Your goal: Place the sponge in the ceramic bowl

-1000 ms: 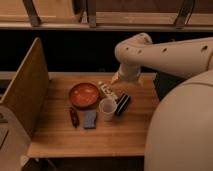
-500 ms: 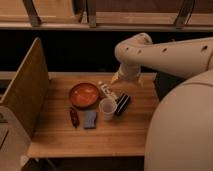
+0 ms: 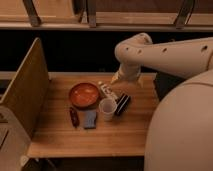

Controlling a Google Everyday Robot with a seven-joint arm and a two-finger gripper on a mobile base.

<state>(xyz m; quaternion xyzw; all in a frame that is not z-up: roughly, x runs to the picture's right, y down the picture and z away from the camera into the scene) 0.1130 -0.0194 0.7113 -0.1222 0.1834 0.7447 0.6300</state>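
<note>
The blue-grey sponge (image 3: 90, 119) lies flat on the wooden tabletop (image 3: 125, 135), just in front of the orange ceramic bowl (image 3: 84, 95) and outside it, between a dark red object (image 3: 74, 116) on one side and a white cup (image 3: 106, 108) on the other. The gripper (image 3: 112, 85) hangs over the far part of the tabletop, behind the cup and beside the bowl, well apart from the sponge. Whether it is spread or closed cannot be told, and a black object (image 3: 122, 104) lies next to the cup.
</note>
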